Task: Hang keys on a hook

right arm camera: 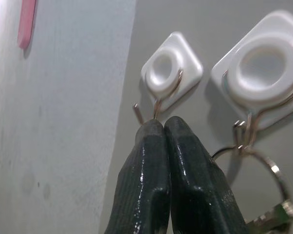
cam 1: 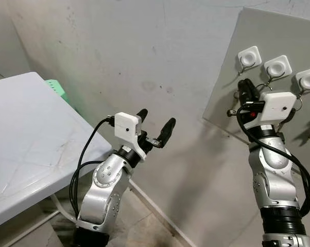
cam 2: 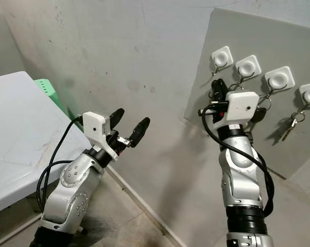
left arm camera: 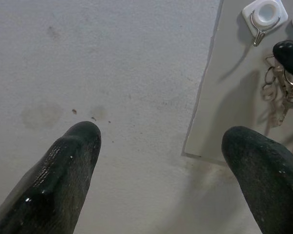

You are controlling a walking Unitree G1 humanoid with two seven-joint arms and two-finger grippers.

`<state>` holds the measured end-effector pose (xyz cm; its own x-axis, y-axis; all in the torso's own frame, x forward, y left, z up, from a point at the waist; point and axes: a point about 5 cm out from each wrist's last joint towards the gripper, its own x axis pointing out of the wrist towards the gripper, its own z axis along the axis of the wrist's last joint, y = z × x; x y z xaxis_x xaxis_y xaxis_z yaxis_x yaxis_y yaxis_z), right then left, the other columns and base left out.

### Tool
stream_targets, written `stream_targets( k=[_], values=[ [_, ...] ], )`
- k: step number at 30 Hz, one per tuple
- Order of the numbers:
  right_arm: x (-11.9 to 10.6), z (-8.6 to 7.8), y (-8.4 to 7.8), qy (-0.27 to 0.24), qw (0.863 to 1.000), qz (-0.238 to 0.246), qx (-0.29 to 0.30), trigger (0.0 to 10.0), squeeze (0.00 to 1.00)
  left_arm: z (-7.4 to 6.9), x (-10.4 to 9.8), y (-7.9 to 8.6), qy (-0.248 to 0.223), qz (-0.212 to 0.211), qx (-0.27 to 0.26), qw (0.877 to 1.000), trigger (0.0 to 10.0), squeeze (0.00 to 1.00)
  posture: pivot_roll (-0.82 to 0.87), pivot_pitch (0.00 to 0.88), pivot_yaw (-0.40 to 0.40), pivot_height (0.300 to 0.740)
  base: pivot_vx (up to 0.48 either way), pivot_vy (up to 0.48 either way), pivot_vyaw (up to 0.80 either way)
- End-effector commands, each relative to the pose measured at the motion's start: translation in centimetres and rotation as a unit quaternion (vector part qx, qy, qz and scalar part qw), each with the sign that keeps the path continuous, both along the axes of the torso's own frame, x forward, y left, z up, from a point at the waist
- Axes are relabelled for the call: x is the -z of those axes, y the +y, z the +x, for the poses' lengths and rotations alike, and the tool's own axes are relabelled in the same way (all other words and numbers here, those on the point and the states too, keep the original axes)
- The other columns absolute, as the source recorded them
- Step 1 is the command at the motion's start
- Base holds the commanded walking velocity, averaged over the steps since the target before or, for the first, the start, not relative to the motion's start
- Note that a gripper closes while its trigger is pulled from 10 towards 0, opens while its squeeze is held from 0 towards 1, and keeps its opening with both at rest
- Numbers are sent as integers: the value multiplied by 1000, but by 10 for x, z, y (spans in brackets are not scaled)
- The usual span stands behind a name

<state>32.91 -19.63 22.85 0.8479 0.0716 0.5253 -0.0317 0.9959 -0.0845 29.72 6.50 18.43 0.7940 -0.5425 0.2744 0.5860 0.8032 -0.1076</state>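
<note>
My wrist camera box (cam 1: 277, 107) covers most of whatever hangs on the second hook. In the right wrist view, the keys (right arm camera: 278, 214) at lower right are cut off by the frame's edge. My right gripper (right arm camera: 164, 127) is just below the first hook's (right arm camera: 158, 100) tip.

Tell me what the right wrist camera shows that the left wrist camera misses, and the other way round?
Right wrist view: the right gripper, its fingers pressed together just under the bare first hook, and a key ring hanging on the second hook. Left wrist view: the left gripper wide open, pointing at the stained wall beside the grey board. Both show that first hook, the board and the hanging keys.
</note>
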Motion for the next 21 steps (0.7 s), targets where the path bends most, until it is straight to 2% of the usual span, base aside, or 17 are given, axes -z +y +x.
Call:
stream_targets(
  k=[1,15,21],
  values=[
    [-3,-1,-8,-15,1000,0,13,10000,0,-2,-9,-3,-14,-2,10,1000,10000,0,-1,7,-70,740,0,0,0],
    [-25,6,-9,-61,998,0,8,10000,0,-5,-10,-9,-11,-3,19,1000,10000,0,1,1,-74,740,0,0,0],
    [-33,11,-3,-72,997,1,-1,10000,0,-6,-11,-8,-8,-7,16,1000,10000,0,7,7,-77,740,0,0,0]
  ],
)
